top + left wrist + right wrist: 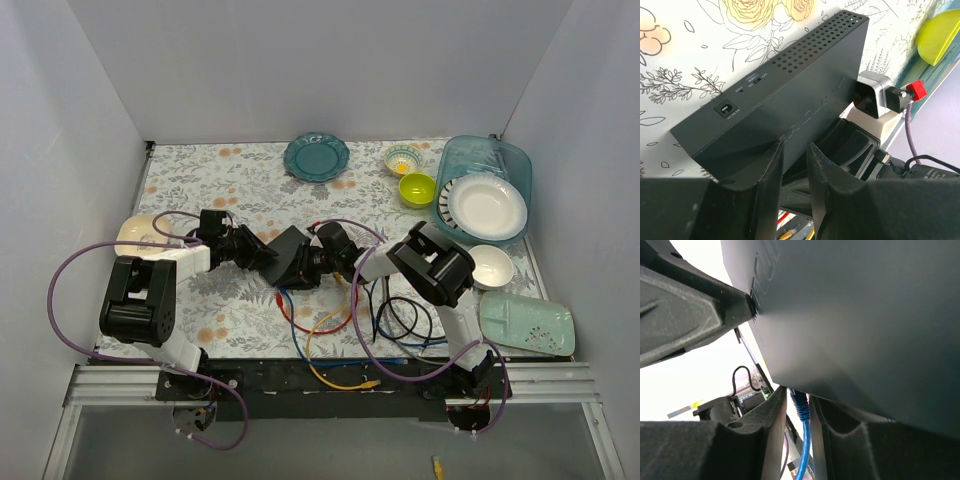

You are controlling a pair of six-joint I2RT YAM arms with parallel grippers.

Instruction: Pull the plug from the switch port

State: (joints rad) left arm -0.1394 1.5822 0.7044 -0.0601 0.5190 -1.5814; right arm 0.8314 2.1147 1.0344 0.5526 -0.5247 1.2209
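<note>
While the left jaws clamp the black switch (790, 90) tilted up mid-surface (240, 190), the right jaws straddle the blue plug (800, 402) right under it, can't tell if they're actually pinching it.

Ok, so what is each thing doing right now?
switch box, tilted up off the table, held.
left gripper, shut on the switch box.
right gripper, fingers either side of the blue plug; grip unclear.
blue plug, seemingly plugged in, not pulled yet.
power socket, empty.
</note>
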